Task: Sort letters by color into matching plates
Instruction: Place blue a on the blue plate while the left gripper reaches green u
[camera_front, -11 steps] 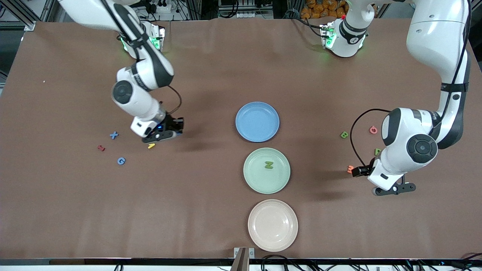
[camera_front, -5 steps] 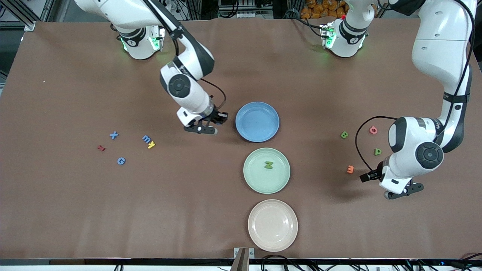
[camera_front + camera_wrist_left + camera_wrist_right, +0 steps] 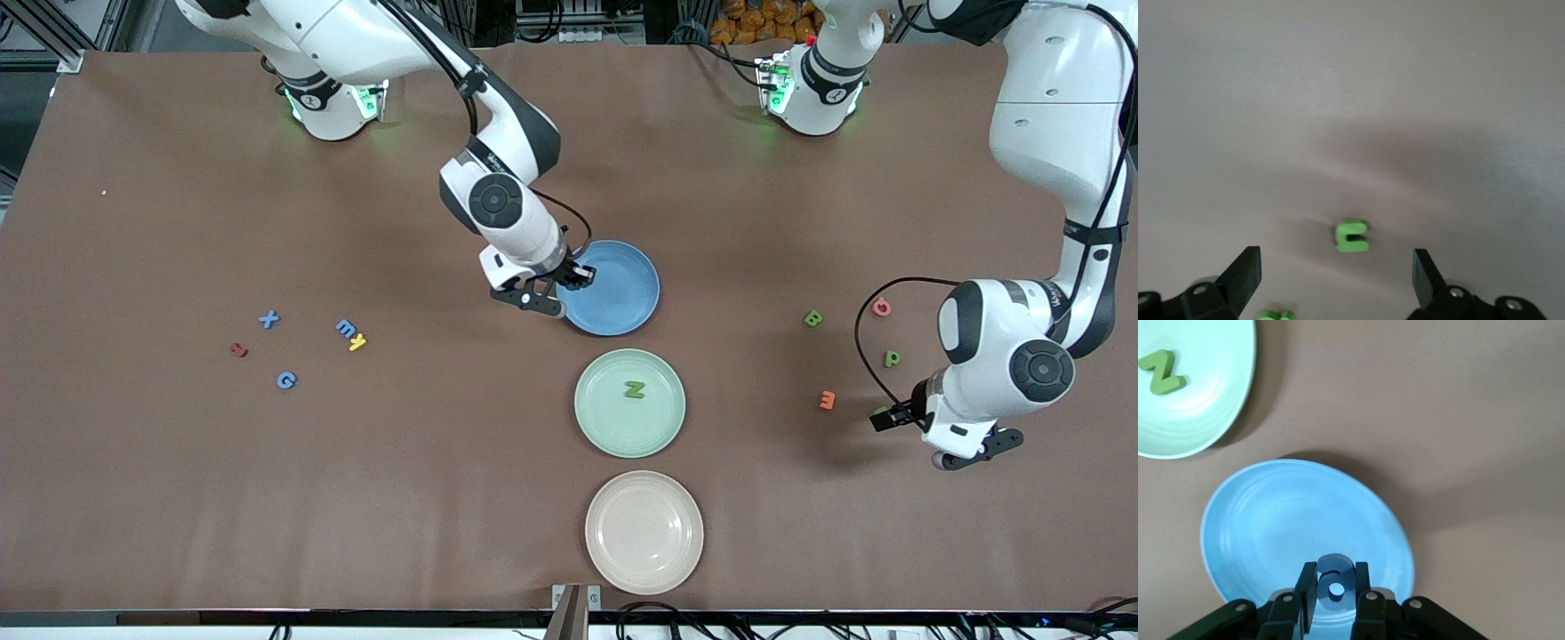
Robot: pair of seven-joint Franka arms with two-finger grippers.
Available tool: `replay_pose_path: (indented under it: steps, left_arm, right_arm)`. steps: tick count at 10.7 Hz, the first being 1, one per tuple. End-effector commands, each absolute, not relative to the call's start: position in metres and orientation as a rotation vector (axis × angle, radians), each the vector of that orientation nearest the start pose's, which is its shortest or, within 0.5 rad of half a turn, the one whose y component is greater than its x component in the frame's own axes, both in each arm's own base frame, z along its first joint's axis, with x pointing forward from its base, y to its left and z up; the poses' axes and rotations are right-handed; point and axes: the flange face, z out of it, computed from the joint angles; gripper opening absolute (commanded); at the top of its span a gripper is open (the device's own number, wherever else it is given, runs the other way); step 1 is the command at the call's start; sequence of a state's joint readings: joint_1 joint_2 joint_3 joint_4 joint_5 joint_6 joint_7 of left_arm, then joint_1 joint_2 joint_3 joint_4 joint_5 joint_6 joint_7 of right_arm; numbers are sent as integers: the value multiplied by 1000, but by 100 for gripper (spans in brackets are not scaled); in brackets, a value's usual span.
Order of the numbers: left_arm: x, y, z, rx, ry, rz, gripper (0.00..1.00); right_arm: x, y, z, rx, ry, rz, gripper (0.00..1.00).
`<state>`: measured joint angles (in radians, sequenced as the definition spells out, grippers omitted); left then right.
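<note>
One blue letter (image 3: 1334,582) pinched in right gripper (image 3: 1335,595) over blue plate (image 3: 1271,520) rim; left gripper (image 3: 1337,270) spread above green letter (image 3: 1352,237).

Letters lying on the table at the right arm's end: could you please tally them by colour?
Blue: 3 (blue X, blue m, blue G)
Yellow: 1 (yellow y)
Red: 1 (red letter)
Total: 5

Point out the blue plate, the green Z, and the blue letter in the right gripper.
blue plate (image 3: 627,293): front view, bare inner floor of the plate.
green Z (image 3: 634,389): front view, middle of the letter, lying in the mint plate.
blue letter (image 3: 1334,583): right wrist view, its face between the fingers.
</note>
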<state>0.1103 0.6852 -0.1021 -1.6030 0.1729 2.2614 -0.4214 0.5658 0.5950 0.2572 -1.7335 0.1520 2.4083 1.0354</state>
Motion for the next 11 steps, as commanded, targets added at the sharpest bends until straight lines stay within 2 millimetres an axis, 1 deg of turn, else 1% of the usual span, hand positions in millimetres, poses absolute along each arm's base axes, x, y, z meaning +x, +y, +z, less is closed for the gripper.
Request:
replay_pose_path:
  steps: [1, 2, 3, 4, 5, 7, 9, 10, 11]
  left_arm:
    - [695, 16, 229, -3063, -523, -18, 100]
    - [695, 15, 223, -3079, -556, -4, 100]
    - [694, 13, 215, -3082, -566, 5, 100]
    - [691, 14, 205, -3086, -566, -9, 100]
    - [687, 14, 199, -3090, -562, -37, 100]
    - [685, 17, 194, -3088, -554, -53, 100]
    - [683, 14, 189, -3088, -548, -39, 100]
    - [681, 17, 187, -3085, -555, -32, 100]
    - [678, 23, 183, -3082, -565, -18, 100]
  right_arm:
    - [478, 519, 238, -2842, 642, 230, 22]
    - [474, 522, 238, -2842, 655, 237, 33]
    - [473, 522, 237, -2838, 695, 244, 84]
    - [474, 520, 236, -2852, 684, 228, 100]
    - [475, 519, 236, -2863, 670, 213, 100]
    - [485, 501, 238, -2916, 690, 232, 100]
    - [515, 458, 250, -2974, 724, 225, 100]
    - [538, 428, 259, -2982, 739, 202, 100]
    - [564, 393, 268, -3006, 647, 153, 100]
